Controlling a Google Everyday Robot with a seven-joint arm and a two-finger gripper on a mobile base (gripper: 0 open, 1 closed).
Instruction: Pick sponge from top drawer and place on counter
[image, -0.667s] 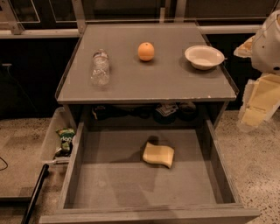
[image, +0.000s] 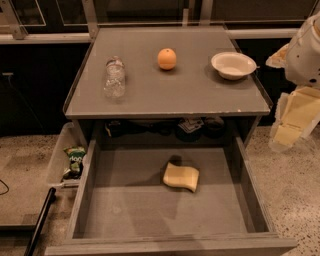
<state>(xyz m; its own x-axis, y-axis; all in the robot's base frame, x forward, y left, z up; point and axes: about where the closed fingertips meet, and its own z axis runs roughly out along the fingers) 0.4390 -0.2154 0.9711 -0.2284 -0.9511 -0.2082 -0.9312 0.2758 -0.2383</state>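
The pale yellow sponge (image: 181, 177) lies flat on the bottom of the open top drawer (image: 130, 210), right of its middle. The grey counter (image: 170, 90) is above the drawer. My gripper (image: 292, 120), with cream-coloured fingers, hangs at the right edge of the view, beside the counter's right side and well apart from the sponge.
On the counter stand a lying clear plastic bottle (image: 114, 78) at the left, an orange (image: 167, 59) at the middle back, and a white bowl (image: 233, 65) at the right. A clear bin with a green bag (image: 74, 161) sits left of the drawer. Dark items lie in the shelf behind the drawer.
My gripper and arm have shifted slightly at the right edge. The sponge and the counter items have not moved.
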